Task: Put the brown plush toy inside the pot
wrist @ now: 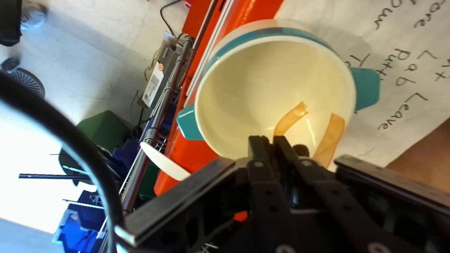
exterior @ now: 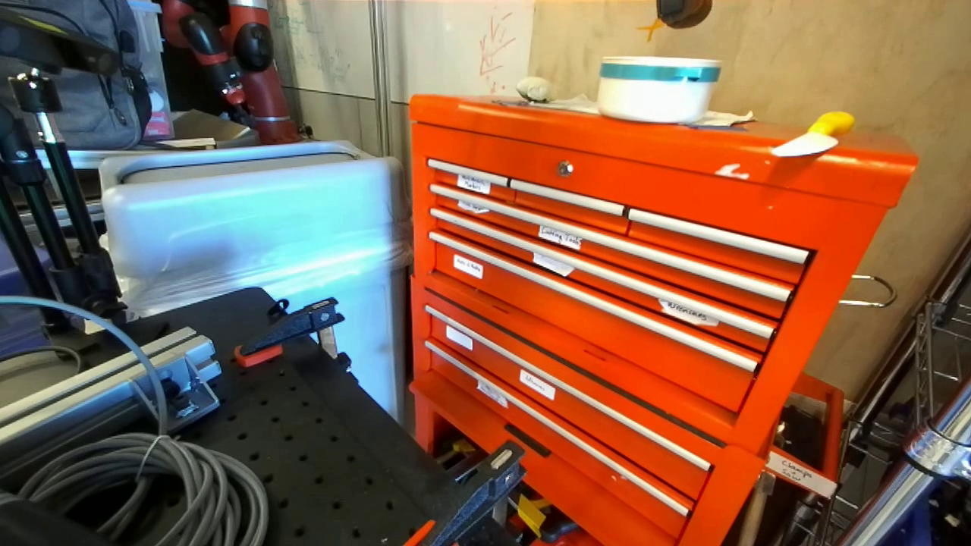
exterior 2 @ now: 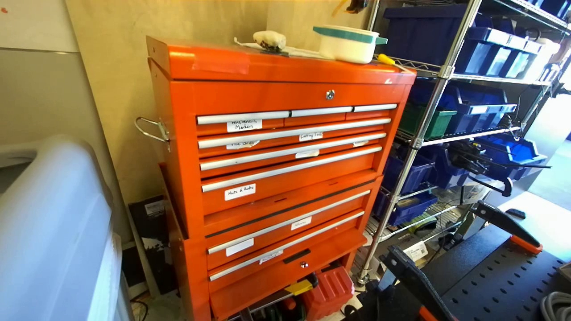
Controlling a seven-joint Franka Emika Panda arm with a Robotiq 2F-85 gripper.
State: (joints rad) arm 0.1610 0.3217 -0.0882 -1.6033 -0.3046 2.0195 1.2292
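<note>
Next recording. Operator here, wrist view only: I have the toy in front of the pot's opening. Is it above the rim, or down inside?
Observer: Above it. In both exterior views a gap shows between the toy and the pot.
Operator: I also see a white blade beside the pot. What is at its other end?
Observer: A yellow handle, plain in an exterior view.
Operator: Does anything small lie on the cabinet outside my picture?
Observer: Yes, a whitish lump. In both exterior views the pot stands between it and the blade.
</note>
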